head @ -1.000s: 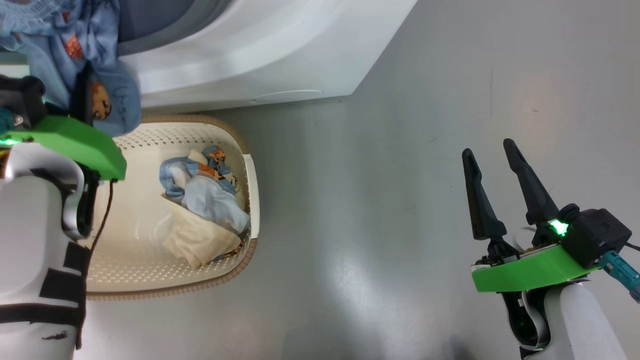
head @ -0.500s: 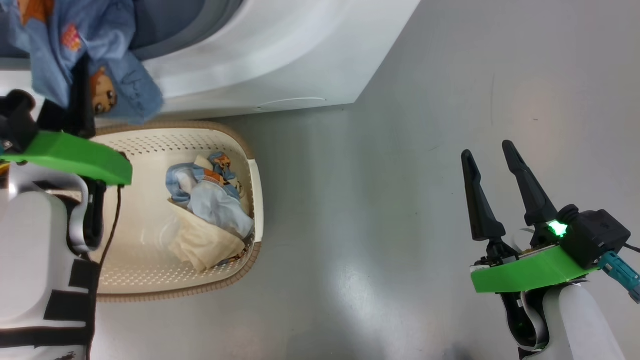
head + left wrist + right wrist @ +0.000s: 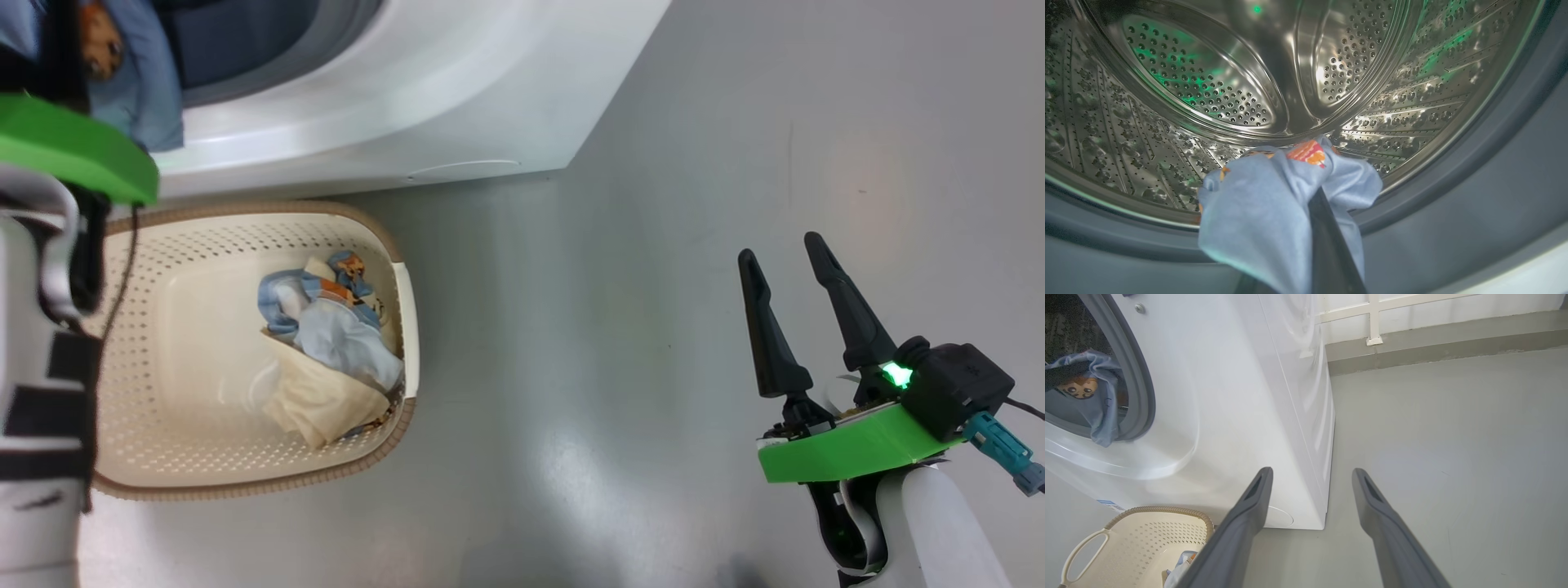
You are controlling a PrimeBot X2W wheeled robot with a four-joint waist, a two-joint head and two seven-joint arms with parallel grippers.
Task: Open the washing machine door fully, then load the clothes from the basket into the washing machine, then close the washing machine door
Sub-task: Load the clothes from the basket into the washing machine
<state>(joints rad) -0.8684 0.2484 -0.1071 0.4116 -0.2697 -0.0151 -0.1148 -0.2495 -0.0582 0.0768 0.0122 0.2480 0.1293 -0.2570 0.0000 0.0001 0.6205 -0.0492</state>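
The white washing machine [image 3: 424, 98] stands at the top of the head view; its door is out of view. My left gripper [image 3: 69, 57] is shut on a blue garment with orange prints [image 3: 1257, 212] and holds it at the mouth of the steel drum [image 3: 1208, 90], over the grey rubber ring [image 3: 1453, 183]. From the right wrist the same garment [image 3: 1098, 412] hangs over the ring. More clothes [image 3: 326, 343], blue, light blue and cream, lie in the cream basket [image 3: 180, 269] in front of the machine. My right gripper [image 3: 780, 249] is open over the floor, holding nothing.
Grey floor [image 3: 612, 327] spreads to the right of the basket and the machine. A low grey kerb and a white-framed wall [image 3: 1372, 318] run behind the machine. A small blue label [image 3: 1106, 505] sits low on the machine's front.
My left gripper has carried the blue garment up from above the basket into the machine's opening. The head view has shifted a little. The right arm has kept its place.
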